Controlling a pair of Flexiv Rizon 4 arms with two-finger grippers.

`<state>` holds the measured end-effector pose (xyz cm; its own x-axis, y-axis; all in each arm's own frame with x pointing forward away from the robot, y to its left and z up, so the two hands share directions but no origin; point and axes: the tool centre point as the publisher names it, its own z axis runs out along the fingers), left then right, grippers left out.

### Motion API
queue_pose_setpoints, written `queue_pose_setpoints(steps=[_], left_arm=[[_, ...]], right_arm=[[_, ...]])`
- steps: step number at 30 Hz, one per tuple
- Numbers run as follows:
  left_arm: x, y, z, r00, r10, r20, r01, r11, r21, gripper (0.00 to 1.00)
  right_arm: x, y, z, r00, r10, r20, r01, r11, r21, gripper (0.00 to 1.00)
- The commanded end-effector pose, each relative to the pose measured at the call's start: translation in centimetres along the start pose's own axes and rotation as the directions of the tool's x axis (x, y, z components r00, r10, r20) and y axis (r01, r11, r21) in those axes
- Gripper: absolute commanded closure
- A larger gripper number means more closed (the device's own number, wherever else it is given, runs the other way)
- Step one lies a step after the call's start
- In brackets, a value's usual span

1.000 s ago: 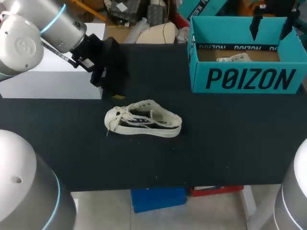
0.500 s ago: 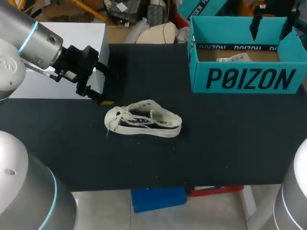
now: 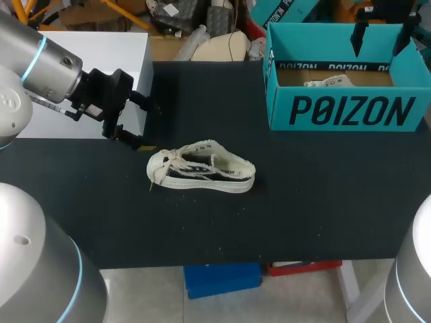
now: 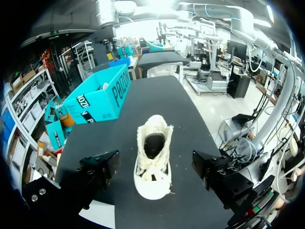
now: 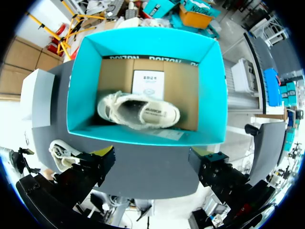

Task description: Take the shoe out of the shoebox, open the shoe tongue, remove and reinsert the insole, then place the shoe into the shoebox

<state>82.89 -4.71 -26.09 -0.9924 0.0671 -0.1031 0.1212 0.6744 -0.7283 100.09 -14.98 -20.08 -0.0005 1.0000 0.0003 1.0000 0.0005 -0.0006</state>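
Hovering at the left end of the bench (image 3: 323, 202), the left gripper (image 3: 149, 128) has its two fingers spread wide apart and holds nothing. It points toward the toe of the loose shoe (image 3: 201, 168) without touching it. A second ago this gripper hung farther in over the black surface, behind the shoe's toe. Since then it has drawn back toward its own side and dropped a little nearer the front edge, so that it now sits at the corner of the white block (image 3: 87, 74). Over the last half second it barely shifted. The loose shoe has not moved in that time. It rests on its sole near the middle of the bench, pale, with a dark side panel, laces and toe toward the left arm and heel toward the shoebox (image 3: 350, 111). In the left wrist view it lies ahead of the gripper, in line with the gap between the open fingers. The teal shoebox stands open at the far right corner, well apart from the loose shoe. The right gripper (image 5: 151, 156) hangs above the box where it was before, fingers apart and empty. Beneath it a second shoe (image 5: 138, 110) lies on the cardboard floor beside a white card (image 5: 147, 83).
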Motion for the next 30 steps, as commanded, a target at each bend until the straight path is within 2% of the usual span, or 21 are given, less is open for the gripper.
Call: queue_pose_setpoints(steps=[1, 3, 5, 6, 7, 8, 9, 24, 28, 30], left_arm=[[0.2, 0.1, 0.0, 1.000, 0.002, 0.005, -0.002, 1.000, 0.000, 0.00], [0.2, 0.1, 0.0, 1.000, 0.002, 0.005, -0.002, 1.000, 0.000, 0.00], [0.2, 0.1, 0.0, 1.000, 0.002, 0.005, -0.002, 1.000, 0.000, 0.00], [0.2, 0.1, 0.0, 1.000, 0.002, 0.005, -0.002, 1.000, 0.000, 0.00], [0.2, 0.1, 0.0, 1.000, 0.002, 0.005, -0.002, 1.000, 0.000, 0.00], [0.2, 0.1, 0.0, 1.000, 0.002, 0.005, -0.002, 1.000, 0.000, 0.00], [0.2, 0.1, 0.0, 1.000, 0.002, 0.005, -0.002, 1.000, 0.000, 0.00], [0.2, 0.1, 0.0, 1.000, 0.002, 0.005, -0.002, 1.000, 0.000, 0.00], [0.2, 0.1, 0.0, 1.000, 0.002, 0.005, -0.002, 1.000, 0.000, 0.00], [0.2, 0.1, 0.0, 1.000, 0.002, 0.005, -0.002, 1.000, 0.000, 0.00]], right_arm=[[3.3, 0.6, -1.1, 0.977, -0.209, 0.044, 0.210, 0.978, -0.003, 0.00], [6.3, -0.2, -1.1, 0.918, -0.392, 0.060, 0.393, 0.920, -0.011, 0.00], [9.2, -2.2, -1.3, 0.823, -0.564, 0.060, 0.567, 0.821, -0.063, 0.00], [10.0, -3.2, -1.3, 0.766, -0.637, 0.079, 0.642, 0.761, -0.093, 0.00], [11.3, -4.6, -1.3, 0.702, -0.703, 0.113, 0.712, 0.695, -0.100, 0.00], [12.9, -6.4, -1.3, 0.613, -0.771, 0.169, 0.790, 0.604, -0.109, 0.00], [14.4, -8.2, -1.3, 0.512, -0.843, 0.162, 0.858, 0.496, -0.132, 0.00], [14.4, -8.2, -1.3, 0.512, -0.843, 0.162, 0.858, 0.496, -0.132, 0.00], [18.6, -8.8, -1.4, 0.313, -0.932, 0.186, 0.944, 0.284, -0.167, 0.00], [20.3, -9.8, -1.1, 0.241, -0.954, 0.179, 0.961, 0.209, -0.180, 0.00]])
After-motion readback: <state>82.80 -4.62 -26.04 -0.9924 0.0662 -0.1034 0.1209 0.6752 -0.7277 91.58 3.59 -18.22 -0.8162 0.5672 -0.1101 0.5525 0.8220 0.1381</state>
